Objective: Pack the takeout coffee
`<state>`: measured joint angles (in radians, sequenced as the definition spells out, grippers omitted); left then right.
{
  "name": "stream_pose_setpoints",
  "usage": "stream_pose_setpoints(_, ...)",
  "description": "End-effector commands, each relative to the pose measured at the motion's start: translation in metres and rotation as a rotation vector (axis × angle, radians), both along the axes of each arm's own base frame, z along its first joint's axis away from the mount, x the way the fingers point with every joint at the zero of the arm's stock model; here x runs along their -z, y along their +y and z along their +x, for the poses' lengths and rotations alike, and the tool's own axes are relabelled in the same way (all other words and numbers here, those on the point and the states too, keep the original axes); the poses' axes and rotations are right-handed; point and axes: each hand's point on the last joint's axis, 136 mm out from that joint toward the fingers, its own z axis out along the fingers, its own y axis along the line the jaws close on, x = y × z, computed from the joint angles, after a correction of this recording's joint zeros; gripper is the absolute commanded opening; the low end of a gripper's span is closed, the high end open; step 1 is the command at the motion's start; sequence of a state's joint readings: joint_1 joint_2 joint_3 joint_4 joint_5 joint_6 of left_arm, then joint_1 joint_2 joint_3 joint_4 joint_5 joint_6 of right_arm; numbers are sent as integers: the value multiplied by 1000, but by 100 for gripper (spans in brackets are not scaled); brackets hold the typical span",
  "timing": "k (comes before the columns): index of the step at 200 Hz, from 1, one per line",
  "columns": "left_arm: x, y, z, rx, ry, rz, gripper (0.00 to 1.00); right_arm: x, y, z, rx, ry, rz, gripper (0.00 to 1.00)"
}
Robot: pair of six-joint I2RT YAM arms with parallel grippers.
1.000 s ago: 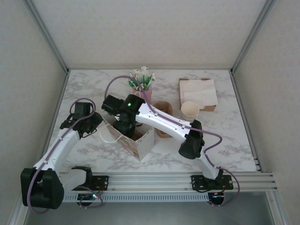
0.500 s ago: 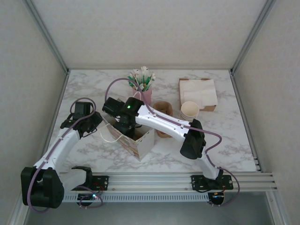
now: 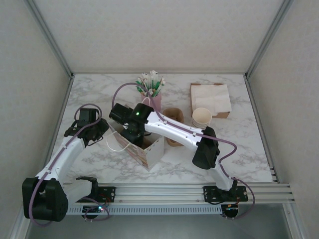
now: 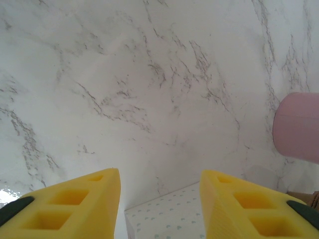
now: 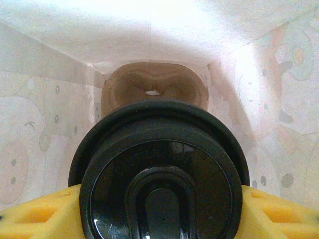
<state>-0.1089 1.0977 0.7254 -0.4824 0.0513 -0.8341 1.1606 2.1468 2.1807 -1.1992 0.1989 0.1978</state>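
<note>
Between the yellow ribbed fingers of your right claw (image 5: 159,209) sits the takeout coffee (image 5: 159,169). From the wrist you see its round, glossy black plastic lid, with a raised rim and an oblong sip recess. The claw is clenched on the cup, one finger pressing at each side of the lid.

Over the last second little has changed. The right arm's dark elbow has slid slightly toward the near right and the wrist has settled over the bag's mouth, while the left arm has kept its place. I read that as the lowering being nearly done, so releasing the cup is your main step left.

Around the cup rise the matte walls of the white printed paper bag (image 5: 269,99), faintly patterned and creased at the corners. Beyond the lid, deeper in, lies a brown moulded shape (image 5: 154,84), dull and fibrous-looking. You cannot tell whether the cup already rests on the bottom.

Your left claw (image 4: 159,179) hangs by the bag's left side with its yellow honeycombed fingers apart and a dotted white panel of the bag between them. Whether they press on it the pictures do not settle. Under it spreads the grey-veined white marble surface (image 4: 149,89), smooth and slightly shiny, with a rounded pink cup (image 4: 298,127) to its right.

Farther out stand a stack of lidless cream paper cups (image 3: 201,118) and a shallow cardboard tray of white napkins (image 3: 210,98).
</note>
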Motion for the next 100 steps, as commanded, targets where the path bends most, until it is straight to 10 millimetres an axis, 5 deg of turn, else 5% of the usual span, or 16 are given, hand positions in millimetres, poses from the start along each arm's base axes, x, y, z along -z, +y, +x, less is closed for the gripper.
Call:
stream_pose_setpoints(1, -8, 2, 0, 5, -21, 2, 46, -18, -1, 9, 28, -52, 39, 54)
stream_pose_setpoints(100, -7, 5, -1, -4, -20, 14, 45, -42, 10, 16, 19, -107, 118, 53)
